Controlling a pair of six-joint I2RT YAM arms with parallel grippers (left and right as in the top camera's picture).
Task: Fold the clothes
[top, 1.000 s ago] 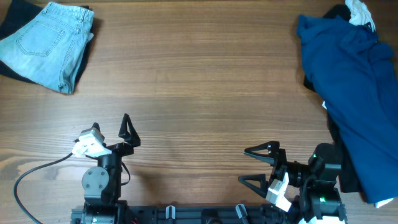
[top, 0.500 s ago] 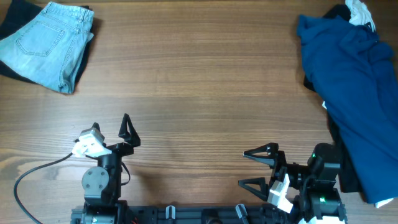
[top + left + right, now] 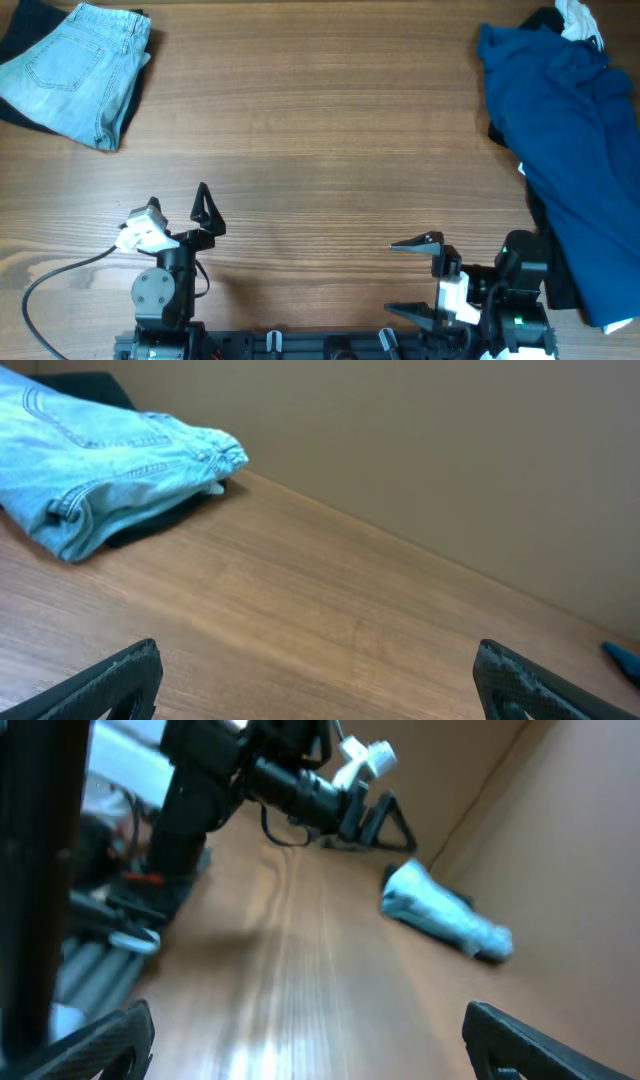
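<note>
looking down from overhead and finding the shirt [image 3: 565,130] sprawled along the far right of the tabletop [image 3: 320,130], unfolded and deeply wrinkled. runs from the top edge nearly to the bottom and spills out of view on the right. spotting a white garment [image 3: 575,14] peeking out at its top end, and black cloth [image 3: 497,132] showing under its left border. over in the top left corner, seeing the jeans [image 3: 75,65] folded in a stack on something dark [image 3: 14,28], well apart from the shirt.

down at the near edge now, catching the left claw [image 3: 205,207] low on the left, pointing toward the far side and touching no cloth. checking its wrist view and finding the fingers [image 3: 120,675] spread out to both lower corners. wide open, then, and gripping nothing. looks out across the wood at the jeans on the far left, with just a sliver of teal at the right border. noting a grey cable [image 3: 50,280] looping out from that arm's base.

swinging over to the right claw [image 3: 390,277], low on the right and aimed leftward, away from the shirt. jaws gaping wide, holding nothing, while its arm sits just beside the shirt's lower hem. getting only a blurred picture from the right wrist view. can still make out the two fingertips far apart in the corners, the other arm across the wood, and the pale jeans beyond.
</note>
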